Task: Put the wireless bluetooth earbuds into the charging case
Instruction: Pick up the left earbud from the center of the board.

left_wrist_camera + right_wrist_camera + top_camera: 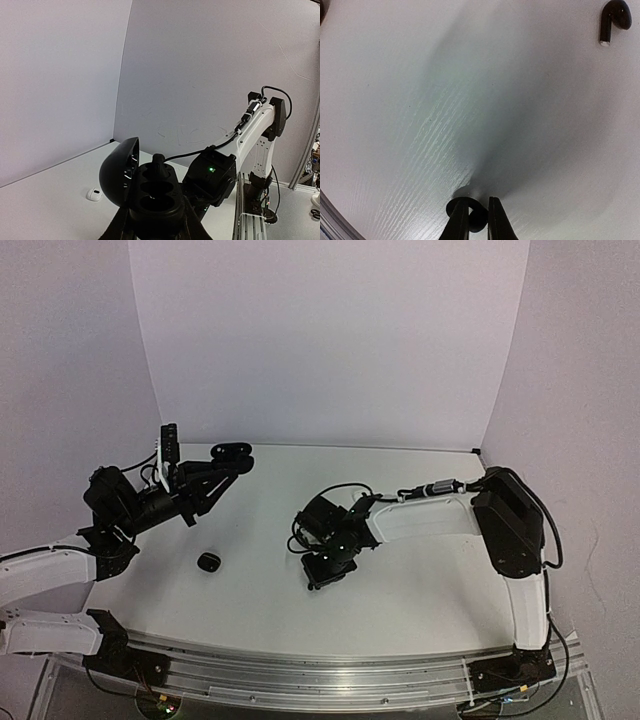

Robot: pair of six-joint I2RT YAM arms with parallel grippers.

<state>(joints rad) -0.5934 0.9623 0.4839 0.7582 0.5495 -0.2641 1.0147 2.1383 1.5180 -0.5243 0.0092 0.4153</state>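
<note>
your left claw (pixel 156 226) clamps the open case (pixel 155 196), one bud (pixel 158 161) seemingly in; right claw (pixel 479 222) pinches the next black earbud (pixel 460 204).

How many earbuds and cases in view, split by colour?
Black earbuds: 3 (one pinched in right gripper, one loose on table, one standing in open case)
Black cases: 2 (open case held by left gripper, closed case on table)
White item, bud or case unclear: 1
Total: 6
</note>
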